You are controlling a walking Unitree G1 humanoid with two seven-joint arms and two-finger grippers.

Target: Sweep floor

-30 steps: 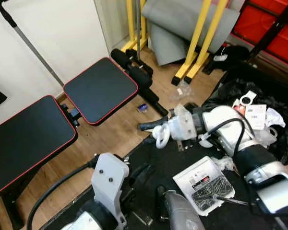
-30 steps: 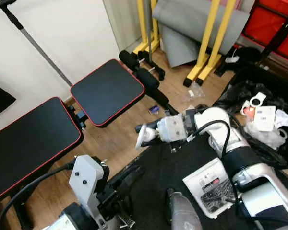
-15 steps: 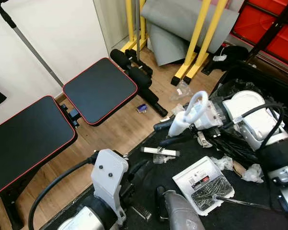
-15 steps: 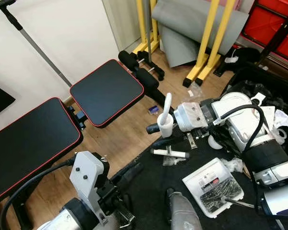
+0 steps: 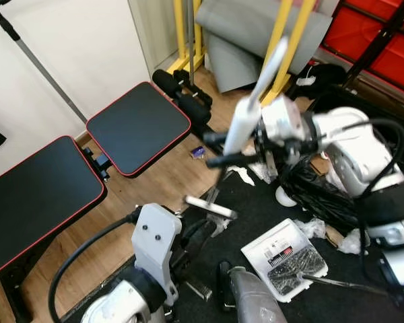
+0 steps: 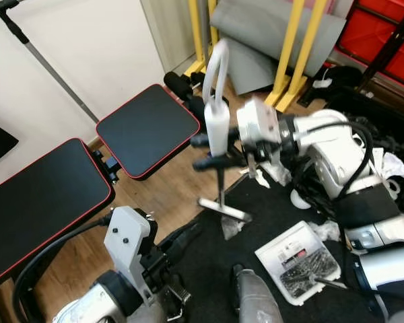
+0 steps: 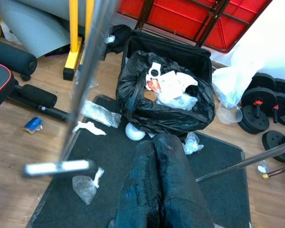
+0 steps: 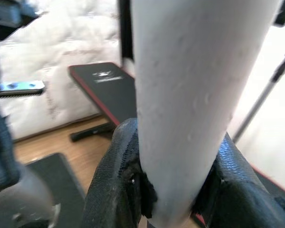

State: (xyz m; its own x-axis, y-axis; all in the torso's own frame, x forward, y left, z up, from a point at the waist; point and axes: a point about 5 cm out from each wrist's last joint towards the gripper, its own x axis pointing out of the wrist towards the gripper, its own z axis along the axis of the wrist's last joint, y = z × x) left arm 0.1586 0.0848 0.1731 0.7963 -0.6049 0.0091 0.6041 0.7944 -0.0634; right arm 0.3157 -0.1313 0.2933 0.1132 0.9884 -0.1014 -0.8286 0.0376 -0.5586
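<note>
Sweeper is the task's thing: a white plastic grip with a loop at its top, a thin metal rod below it and a small flat crossbar head at the foot; I judge it light and stiff, top-heavy at the handle, the smooth plastic likely to twist in a pinch when the head drags. Best hold looks to be the thick white grip where it is now clamped, low enough to steer the rod; the rod itself looks too thin and slick for a sure hold.

Right end effector has its two black fingers closed tight round that white grip, holding the tool upright above the black mat; the head hangs over the mat's edge nearest the weight bench, apparently off the surface. Left end effector has its fingers pressed together on nothing, low over the mat on the side toward the bench.

Black mat is dark and looks textured, so scraps may cling; crumpled clear wrappers and a white scrap lie on it near the sweeper's head, and a flat printed packet lies farther along the mat from the bench. Wooden floor between mat and bench looks smooth and easy to sweep; a small blue item lies on it beside the bench's foot rollers. Beyond the mat a stuffed black rubbish bag stands open; yellow frame legs and a grey rolled mat crowd the room past the bench, leaving little swing for the tall handle.
</note>
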